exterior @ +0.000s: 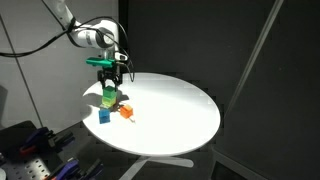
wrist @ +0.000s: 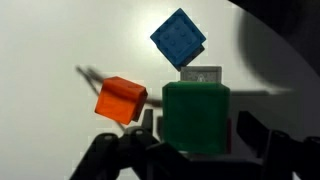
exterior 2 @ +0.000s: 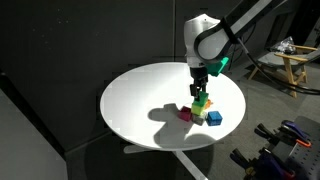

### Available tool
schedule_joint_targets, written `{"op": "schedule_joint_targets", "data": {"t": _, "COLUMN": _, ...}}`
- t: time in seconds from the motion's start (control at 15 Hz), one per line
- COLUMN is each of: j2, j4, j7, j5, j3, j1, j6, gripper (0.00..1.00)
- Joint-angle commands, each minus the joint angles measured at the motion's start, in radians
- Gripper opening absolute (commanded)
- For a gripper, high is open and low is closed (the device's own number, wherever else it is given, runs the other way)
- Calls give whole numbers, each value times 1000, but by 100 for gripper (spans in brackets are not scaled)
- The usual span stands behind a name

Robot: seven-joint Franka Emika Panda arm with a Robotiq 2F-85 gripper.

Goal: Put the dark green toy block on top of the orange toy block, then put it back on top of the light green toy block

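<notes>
The dark green toy block point(wrist: 196, 115) sits on the light green toy block point(exterior: 109, 101) near the table's edge; the two make a small stack point(exterior 2: 202, 101). My gripper point(wrist: 196, 128) straddles the dark green block from above. Its fingers point(wrist: 247, 127) stand slightly apart from the block's sides, so it is open. The orange toy block point(wrist: 121, 100) lies on the table just beside the stack, also seen in an exterior view point(exterior: 125, 111). In the wrist view the dark green block hides almost all of the light green one.
A blue block point(wrist: 179, 40) lies close to the stack, as both exterior views show point(exterior: 103, 116) point(exterior 2: 214, 118). A red block point(exterior 2: 185, 115) rests beside the stack. All stand on a round white table point(exterior: 180, 110), whose edge runs near the blocks.
</notes>
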Motion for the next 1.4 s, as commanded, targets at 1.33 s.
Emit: {"op": "schedule_joint_targets", "data": {"t": 1.33, "j2": -269, "j4": -120, "j7": -15, "j5": 58, "j3": 12, "j1": -32, "j6": -170, "gripper": 100}}
